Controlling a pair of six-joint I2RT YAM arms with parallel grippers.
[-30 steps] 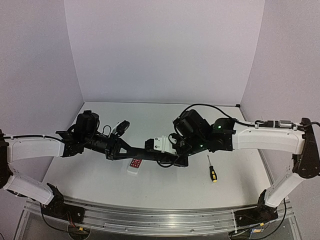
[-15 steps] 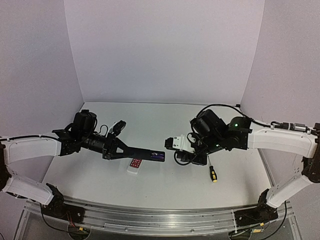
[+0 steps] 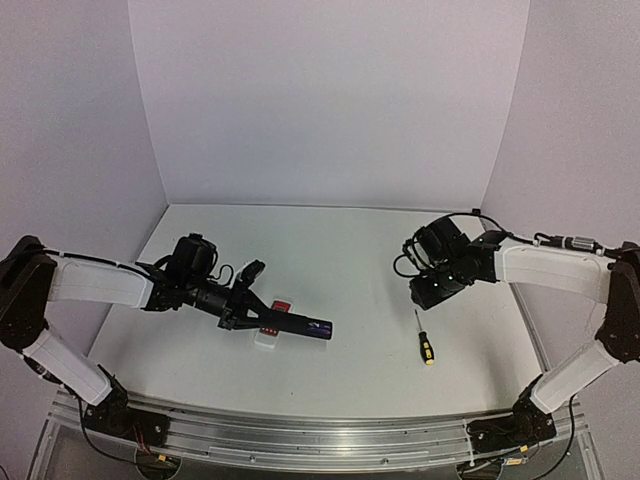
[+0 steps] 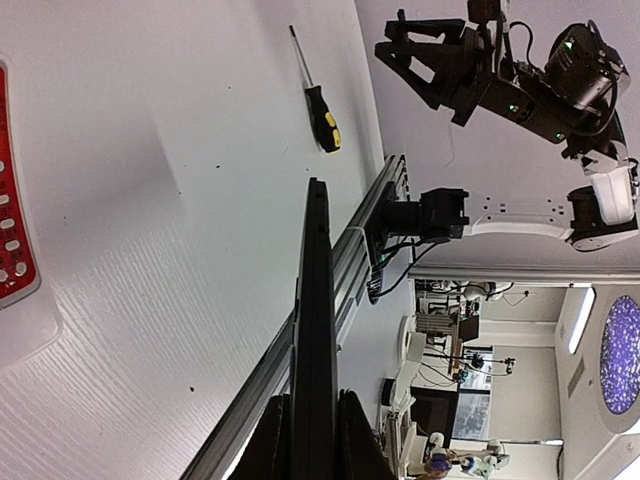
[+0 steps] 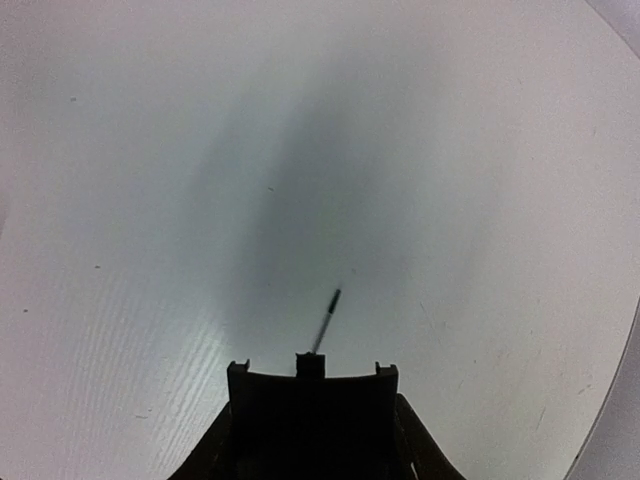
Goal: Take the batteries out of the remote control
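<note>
**Q:** Left pincer [image 4: 312, 445], what state?
**A:** Nearly closed. Its two fingers [image 4: 272, 440] press on the sides of the remote control [image 3: 297, 322], which is gripped at one end. The slim black body appears edge-on in the wrist view. It runs out from the fingers, roughly level, above the worktop [image 3: 350, 250].

**Q:** What lies around it?
**A:** Directly below, flat on the worktop, is a white remote [image 3: 267, 340] with a red button panel. In the overhead view the black remote crosses it, and whether the two touch cannot be told. Near the black remote's free end is a bluish patch [image 3: 318, 326], too small to tell whether it is the batteries.

**Q:** Right pincer [image 5: 312, 430]?
**A:** Partly closed on a flat black plate [image 5: 312, 395] with small tabs along its far edge, one finger at either side. It hangs over bare worktop toward the right side, well apart from the left pincer.

**Q:** And beyond it?
**A:** A screwdriver [image 3: 423, 337] with a yellow-and-black handle lies on the worktop near the right pincer, on the side toward the arm bases. In the right wrist view only its thin shaft shows past the plate's edge.
</note>
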